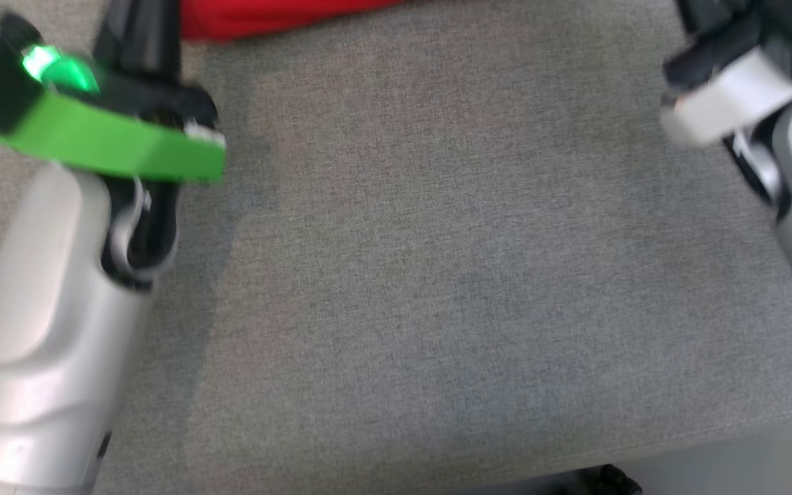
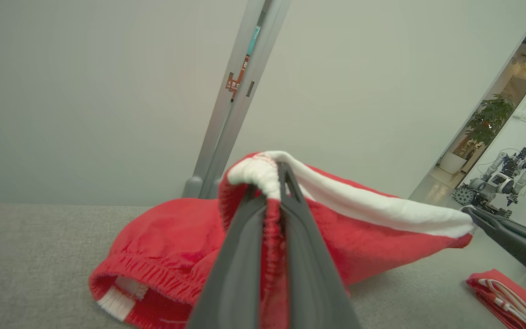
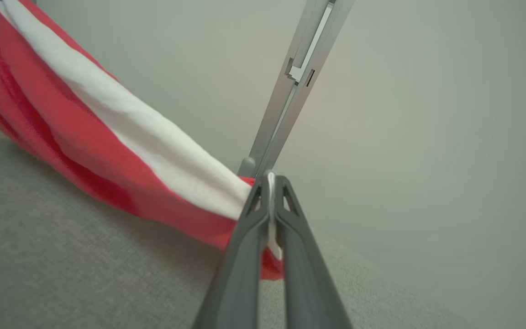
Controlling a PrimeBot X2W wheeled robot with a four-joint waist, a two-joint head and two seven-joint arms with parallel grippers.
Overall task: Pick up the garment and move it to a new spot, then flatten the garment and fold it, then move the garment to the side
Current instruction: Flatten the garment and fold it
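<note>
**Left gripper (image 2: 270, 183) and right gripper (image 3: 270, 183) both clamped on the red fleece garment with a white band (image 2: 167, 246)**

We see the left gripper's two dark fingers closed tight on the white ribbed edge, with red cloth squeezed between them. The right gripper's fingers are likewise shut, a sliver of white and red cloth pinched in their narrow gap. The garment stretches between the two, its band lifted taut and its lower bulk resting on the grey woven surface (image 1: 437, 275). We count two grippers, one held garment, and one folded red-and-white cloth (image 2: 500, 292) lying on the surface near the right gripper, apart from the held garment.
</note>
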